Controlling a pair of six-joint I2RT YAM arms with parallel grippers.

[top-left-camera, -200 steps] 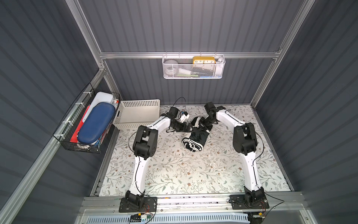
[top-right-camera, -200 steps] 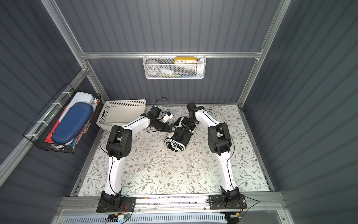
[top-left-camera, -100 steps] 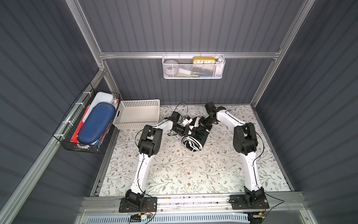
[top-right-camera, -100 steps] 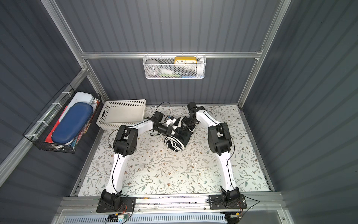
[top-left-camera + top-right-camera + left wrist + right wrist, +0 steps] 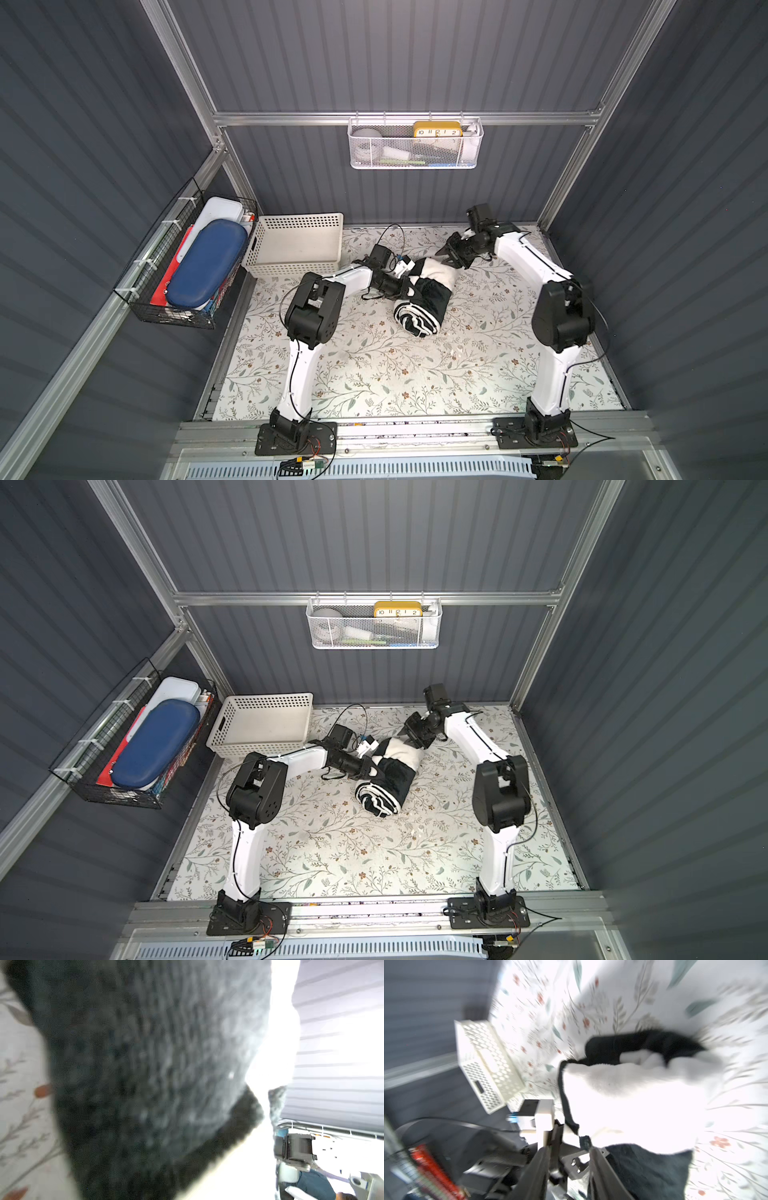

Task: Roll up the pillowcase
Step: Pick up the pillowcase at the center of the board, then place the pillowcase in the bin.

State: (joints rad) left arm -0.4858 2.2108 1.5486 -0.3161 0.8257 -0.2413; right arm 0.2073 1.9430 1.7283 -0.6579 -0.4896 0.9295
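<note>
Although both arms reach in from bases at the near edge of the table [image 5: 374, 386], the near half of its floral covering is mostly bare between their white links. Beyond these, in the far half and about midway between the left and right edges, lies the pillowcase [image 5: 426, 297], wound into a short, thick roll whose axis slants from near to far toward the right edge. Both top views show the roll's near end as a spiral of black and cream layers, its middle as a black band and its far end as a cream square.

The left gripper [image 5: 409, 289] presses into the roll's left flank at the black band. Its tips are sunk in the plush, so whether the jaws are together or clamped on cloth cannot be told. The left wrist view gives no help: blurred black pile of the pillowcase [image 5: 135, 1064] fills most of it, and the rest is partly washed out by glare.

The right gripper [image 5: 451, 257] sits just beside the roll's far end with its jaws apart. In the right wrist view its two dark fingers [image 5: 536, 1169] stand spread; a thin black hem hangs near the gap, but motion blur leaves contact unclear.

At the far left corner stands a cream perforated basket [image 5: 291, 270]. On the left wall hangs a black wire basket [image 5: 166, 309] holding a blue case [image 5: 205, 264], which largely covers the items beneath it. On the rear wall hangs a white mesh basket [image 5: 415, 156] with a yellow clock [image 5: 437, 129], its lower part behind the mesh.
</note>
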